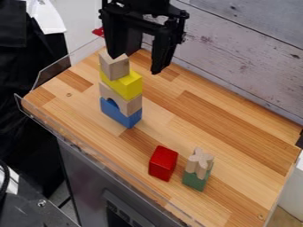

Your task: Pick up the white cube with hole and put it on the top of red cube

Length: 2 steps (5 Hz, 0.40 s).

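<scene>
Pick and place both still to do. Gripper (137,64) is over the stack, fingers spread, pinching nothing. Likely target, the pale arched block (131,105), sits between blue block (121,116) and yellow block (125,85), wooden cube (115,66) uppermost. Red cube (163,163) stands apart. Left: unstack, grasp, place.

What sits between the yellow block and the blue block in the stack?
A light wooden block with an arched cutout: it rests on the blue block and bears the yellow block, as the camera view shows.
</scene>
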{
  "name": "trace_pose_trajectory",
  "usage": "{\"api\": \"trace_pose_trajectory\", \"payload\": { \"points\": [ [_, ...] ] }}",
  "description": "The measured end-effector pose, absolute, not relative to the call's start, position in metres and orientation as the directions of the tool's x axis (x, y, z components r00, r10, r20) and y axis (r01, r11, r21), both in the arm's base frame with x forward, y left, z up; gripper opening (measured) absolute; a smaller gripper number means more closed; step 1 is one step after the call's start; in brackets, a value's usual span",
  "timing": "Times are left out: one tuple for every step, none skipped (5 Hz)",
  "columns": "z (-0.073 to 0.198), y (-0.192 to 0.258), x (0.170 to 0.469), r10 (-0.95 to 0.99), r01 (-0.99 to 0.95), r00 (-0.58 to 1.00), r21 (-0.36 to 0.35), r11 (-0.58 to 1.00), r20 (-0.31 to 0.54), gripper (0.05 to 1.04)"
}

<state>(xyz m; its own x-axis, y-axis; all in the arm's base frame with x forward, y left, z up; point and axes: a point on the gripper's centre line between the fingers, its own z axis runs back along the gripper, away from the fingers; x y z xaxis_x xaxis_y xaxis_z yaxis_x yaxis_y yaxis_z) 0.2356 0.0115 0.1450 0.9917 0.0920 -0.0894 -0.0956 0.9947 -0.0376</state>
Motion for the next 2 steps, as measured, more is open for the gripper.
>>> {"api": "trace_pose_trajectory", "payload": {
  "points": [
    [0.1379, 0.0117, 0.2338, 0.093, -0.098, 0.988, -0.037, 0.994, -0.120, 0.998],
    [0.1450, 0.0168, 0.2378, 0.103, -0.108, 0.989, -0.038, 0.993, -0.103, 0.998]
  ]
}}
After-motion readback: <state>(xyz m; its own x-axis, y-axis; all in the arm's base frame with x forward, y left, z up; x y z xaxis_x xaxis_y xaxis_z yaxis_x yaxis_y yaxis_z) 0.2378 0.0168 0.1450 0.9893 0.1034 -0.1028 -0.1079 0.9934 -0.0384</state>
